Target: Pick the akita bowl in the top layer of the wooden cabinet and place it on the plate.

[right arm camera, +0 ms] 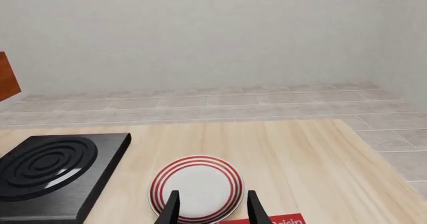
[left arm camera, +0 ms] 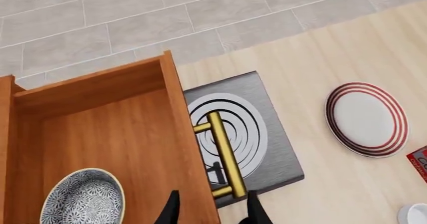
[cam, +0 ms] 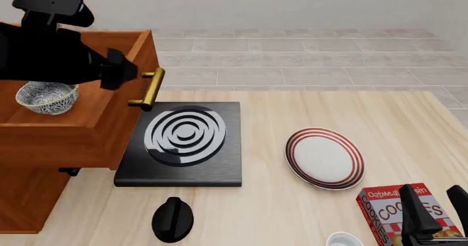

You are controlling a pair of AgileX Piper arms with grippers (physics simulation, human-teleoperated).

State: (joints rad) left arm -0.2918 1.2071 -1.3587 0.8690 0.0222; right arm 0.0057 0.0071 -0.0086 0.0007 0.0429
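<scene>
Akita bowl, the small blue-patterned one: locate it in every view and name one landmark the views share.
Left wrist view: small round blue-patterned akita bowl inside the open reddish-brown wooden drawer.
Front view: bowl in that drawer, far left.
Right wrist view: not in it.
Shared landmark: red-ringed white plate.

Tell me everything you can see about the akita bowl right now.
The akita bowl is small and round, white with a dense dark blue pattern inside and out and a pale rim. It sits upright on the floor of the pulled-out top drawer of the wooden cabinet. No gripper touches it.
</scene>
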